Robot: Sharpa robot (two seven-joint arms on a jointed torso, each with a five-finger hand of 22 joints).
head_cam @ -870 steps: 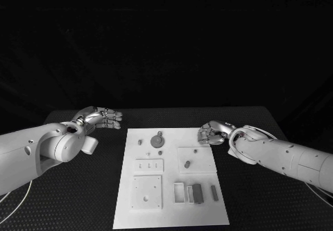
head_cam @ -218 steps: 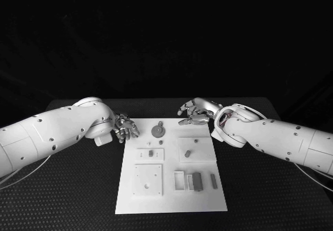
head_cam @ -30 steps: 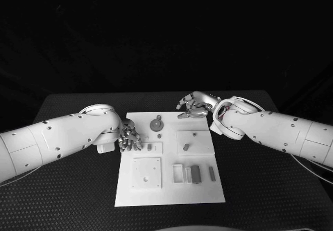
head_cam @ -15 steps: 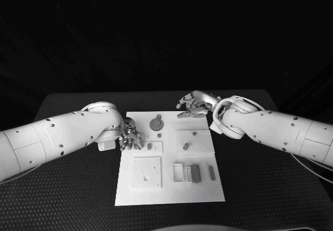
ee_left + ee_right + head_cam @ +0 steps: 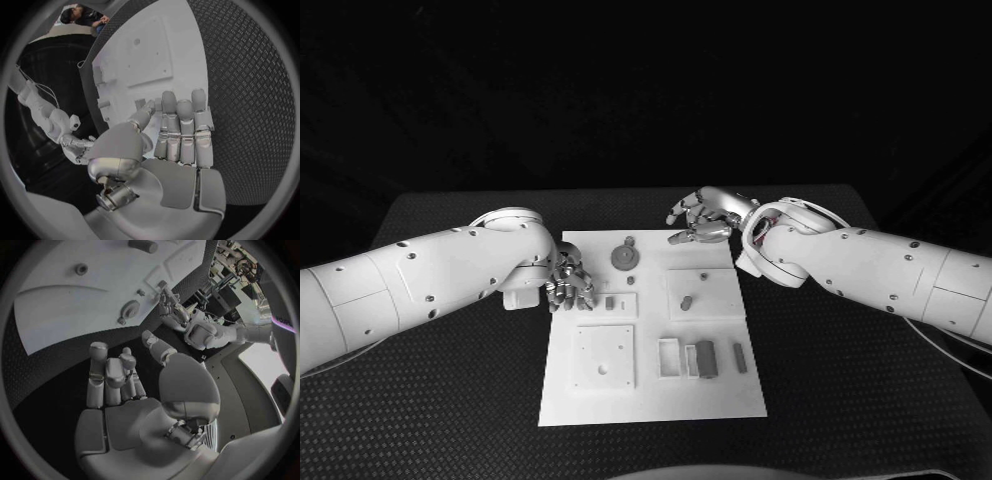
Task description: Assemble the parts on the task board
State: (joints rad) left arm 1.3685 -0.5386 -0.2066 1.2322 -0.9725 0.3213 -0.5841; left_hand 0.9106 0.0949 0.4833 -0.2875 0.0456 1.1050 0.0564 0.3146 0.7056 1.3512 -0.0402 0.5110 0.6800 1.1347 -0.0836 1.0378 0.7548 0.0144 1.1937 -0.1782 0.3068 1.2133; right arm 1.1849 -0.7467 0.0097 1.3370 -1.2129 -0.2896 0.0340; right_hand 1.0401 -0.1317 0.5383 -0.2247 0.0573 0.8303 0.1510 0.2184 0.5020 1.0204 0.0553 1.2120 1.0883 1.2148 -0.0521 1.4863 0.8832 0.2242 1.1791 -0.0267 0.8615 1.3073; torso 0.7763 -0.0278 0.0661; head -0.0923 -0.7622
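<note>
The task board [image 5: 653,400] is seen lying flat in the middle of the black table [image 5: 848,400], its long side running from near to far. Small grey parts [image 5: 705,359] are found on it: a row of upright bars near the right side of its near half, a round disc [image 5: 626,257] at its far end, and small pegs between.

The left arm [image 5: 416,285] is brought in from the left, bent at the elbow, with the left hand [image 5: 568,283] placed over the left edge of the board, about halfway along it. Its fingers [image 5: 181,127] are held straight and close together, side by side, pointed down toward the board, with the thumb set a little apart from them. A small grey block is held in it. Whether the fingertips touch the board cannot be told.

The right arm [image 5: 877,265] is brought in from the right, and the right hand [image 5: 705,217] is raised just beyond the far right corner of the board, over the table. Its fingers [image 5: 103,375] are loosely curled and spread somewhat, with the thumb apart, and nothing is gripped. The two hands are kept well apart, with the disc lying between them
</note>
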